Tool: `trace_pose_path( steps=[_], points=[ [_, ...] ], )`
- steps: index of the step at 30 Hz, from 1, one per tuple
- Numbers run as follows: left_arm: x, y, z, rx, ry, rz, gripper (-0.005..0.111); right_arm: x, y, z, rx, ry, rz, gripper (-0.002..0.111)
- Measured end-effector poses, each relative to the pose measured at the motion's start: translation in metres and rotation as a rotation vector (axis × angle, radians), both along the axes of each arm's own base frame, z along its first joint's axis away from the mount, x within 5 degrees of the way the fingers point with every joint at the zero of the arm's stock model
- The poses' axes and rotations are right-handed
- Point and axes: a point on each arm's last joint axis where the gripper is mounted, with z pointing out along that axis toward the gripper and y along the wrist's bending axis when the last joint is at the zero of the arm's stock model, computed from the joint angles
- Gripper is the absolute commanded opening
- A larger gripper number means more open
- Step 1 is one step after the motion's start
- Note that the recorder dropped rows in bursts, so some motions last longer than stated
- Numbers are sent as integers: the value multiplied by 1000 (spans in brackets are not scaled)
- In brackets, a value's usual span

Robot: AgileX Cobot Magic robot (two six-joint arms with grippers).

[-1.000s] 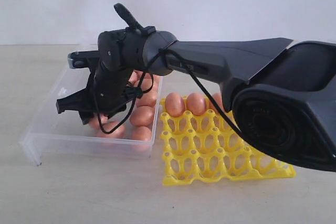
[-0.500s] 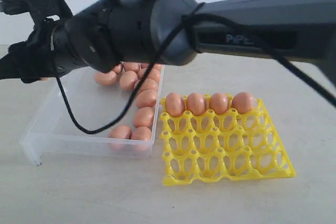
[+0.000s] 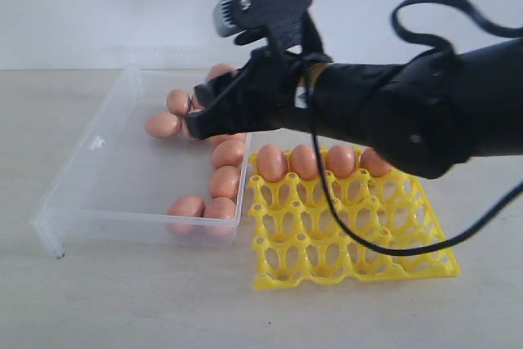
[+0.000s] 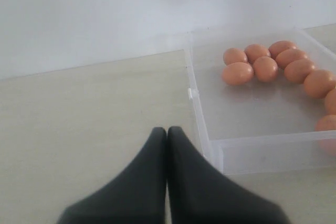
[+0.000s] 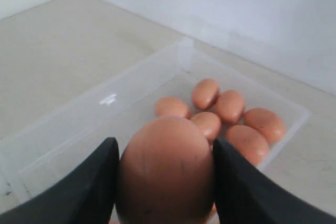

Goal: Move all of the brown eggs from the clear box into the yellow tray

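The right claw (image 5: 164,148) is clamped on one egg (image 5: 165,182), long axis along the fingers, above the far right of the box (image 3: 122,222). The tray (image 3: 359,274) lies right and nearer, its second row free. The left claw (image 4: 167,135), fingers together, waits outside the box.

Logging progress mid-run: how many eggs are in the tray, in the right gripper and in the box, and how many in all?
Eggs in tray: 4
Egg in right gripper: 1
Eggs in box: at least 11
Total: at least 16 eggs
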Motion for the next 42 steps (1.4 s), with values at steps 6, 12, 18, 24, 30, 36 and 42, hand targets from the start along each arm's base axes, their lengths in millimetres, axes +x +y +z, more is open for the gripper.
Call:
trace_pose_path(
  steps=[6,12,18,24,30,36,42],
  points=[
    [0,0,0,0,0,0,-4,-5,-42,0,-52,-45,-62,0],
    [0,0,0,0,0,0,-4,-12,-50,-26,-112,-11,-53,0],
    [0,0,0,0,0,0,-4,-12,-49,-28,-105,-32,-48,0],
    [0,0,0,0,0,0,-4,-12,-49,-28,-107,-39,-46,0],
    [0,0,0,0,0,0,-4,-12,-49,-27,-129,-64,-34,0],
    [0,0,0,0,0,0,-4,-4,-45,-38,-215,-183,0,0],
    [0,0,0,0,0,0,-4,7,-48,-67,-175,-44,-142,0]
  ],
)
